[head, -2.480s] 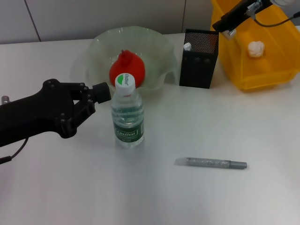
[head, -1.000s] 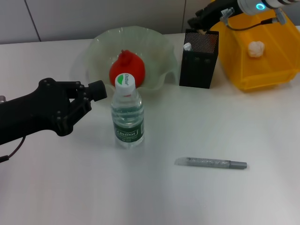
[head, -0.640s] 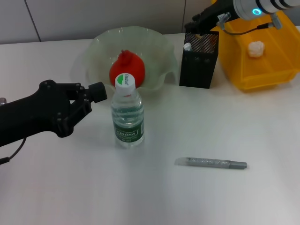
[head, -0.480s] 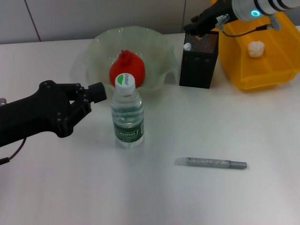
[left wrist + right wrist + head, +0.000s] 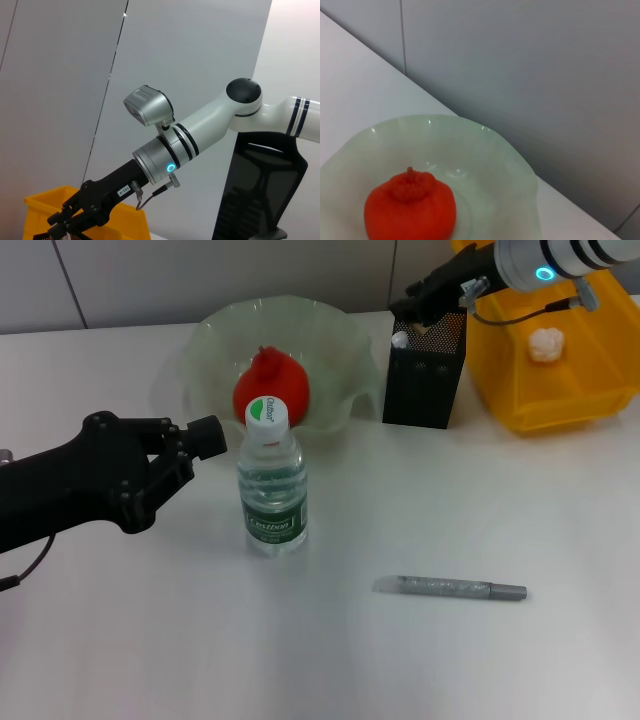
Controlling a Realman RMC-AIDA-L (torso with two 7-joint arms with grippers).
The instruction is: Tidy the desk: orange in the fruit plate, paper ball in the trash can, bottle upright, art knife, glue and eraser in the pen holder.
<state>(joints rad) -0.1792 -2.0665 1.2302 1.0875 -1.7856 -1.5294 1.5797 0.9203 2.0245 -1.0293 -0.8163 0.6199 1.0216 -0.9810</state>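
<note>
Nearest me, the art knife (image 5: 450, 588) lay flat on the worktop (image 5: 400, 660), its long axis running side to side, on my right half. Behind it to the left the bottle (image 5: 270, 480) stood upright, my left gripper (image 5: 205, 440) just beside its cap, apart, jaws seemingly closed and empty. Farther back the orange (image 5: 270, 388) sat in the fruit plate (image 5: 210, 350). Farthest, my right gripper (image 5: 425, 302) hung over the pen holder (image 5: 424, 365); whether its jaws gripped anything I could not tell. The paper ball (image 5: 545, 343) rested in the trash can (image 5: 560, 400). I judged my right arm better placed for the knife.
</note>
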